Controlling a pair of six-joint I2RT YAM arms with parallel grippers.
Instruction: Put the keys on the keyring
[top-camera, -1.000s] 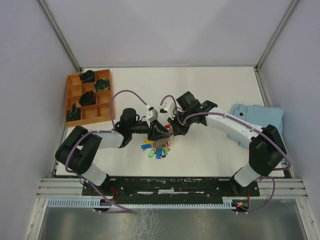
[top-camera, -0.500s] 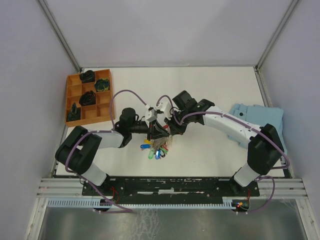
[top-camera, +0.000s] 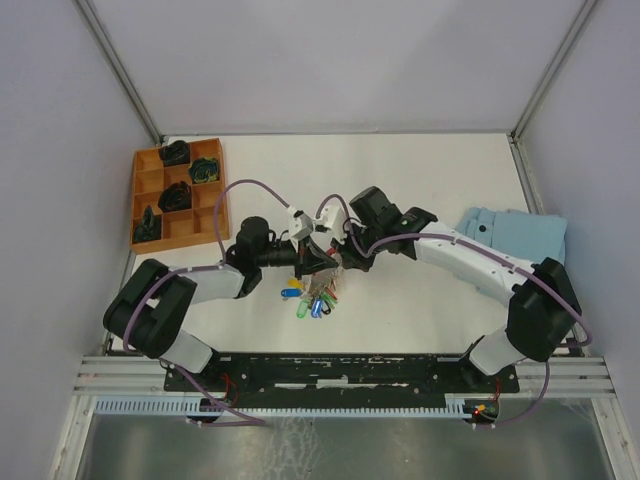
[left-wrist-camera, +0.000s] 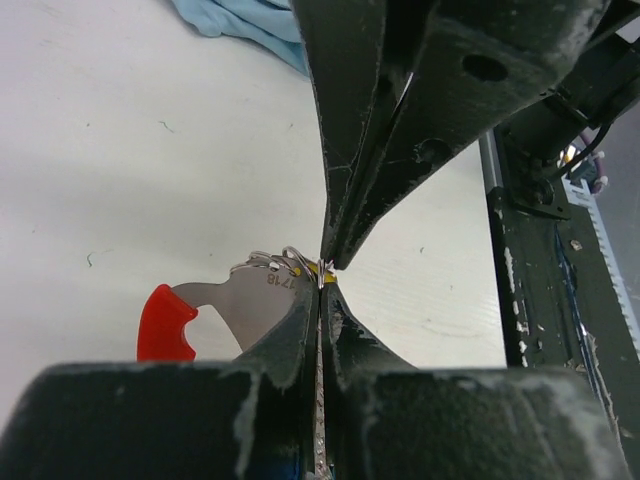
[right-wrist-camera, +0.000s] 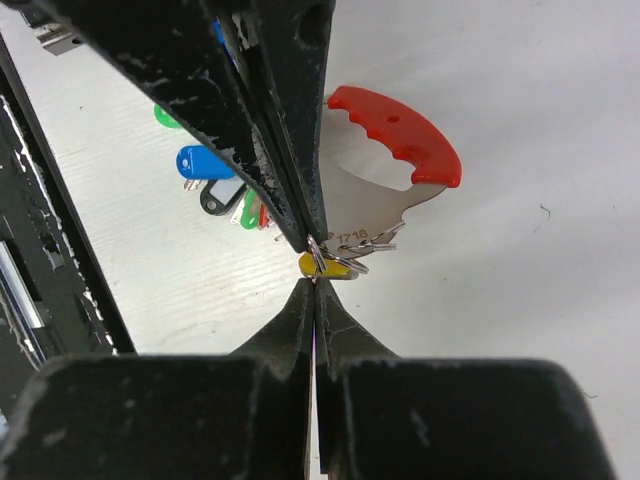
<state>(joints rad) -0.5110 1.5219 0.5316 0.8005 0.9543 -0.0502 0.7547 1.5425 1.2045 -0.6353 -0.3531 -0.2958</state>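
White table (top-camera: 420, 180) between pale walls: left jaws and right jaws meet tip to tip near its middle, each pressed closed, apparently pinching a thin wire loop of the keyring (right-wrist-camera: 400, 130). Coloured keys (top-camera: 312, 302) bunch just beside it.

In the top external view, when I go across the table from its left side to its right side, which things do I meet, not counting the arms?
First the orange compartment tray → then the keys with their coloured tags → then the light blue cloth.
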